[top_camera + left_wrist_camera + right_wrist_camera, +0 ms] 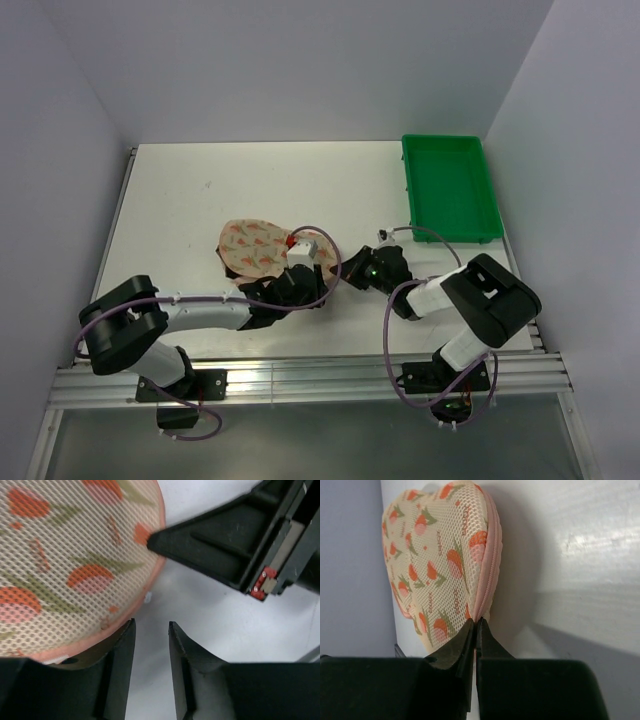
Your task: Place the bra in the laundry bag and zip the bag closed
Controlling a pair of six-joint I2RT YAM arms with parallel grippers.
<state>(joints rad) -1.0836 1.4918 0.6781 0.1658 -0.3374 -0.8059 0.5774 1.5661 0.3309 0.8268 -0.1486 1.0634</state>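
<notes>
A white counter point(200, 190) ran from the aluminium rail point(300, 378) at its near edge back to plain pale walls point(300, 70) closing it in on three sides. The laundry bag point(255, 247) lay flat near the counter's middle, a little left of centre, and a green tray point(447, 190) stood well apart from it in the far right corner. The left arm point(200, 315) lay low along the near edge, and the left gripper point(151, 626) sat at the bag's near rim. Its jaws stood apart over bare counter, one finger right against the pink edge. The right arm point(440, 290) folded in from the right, and the right gripper point(476, 626) had its jaws pressed together at the bag's zip trim; whether they pinched it could not be told
</notes>
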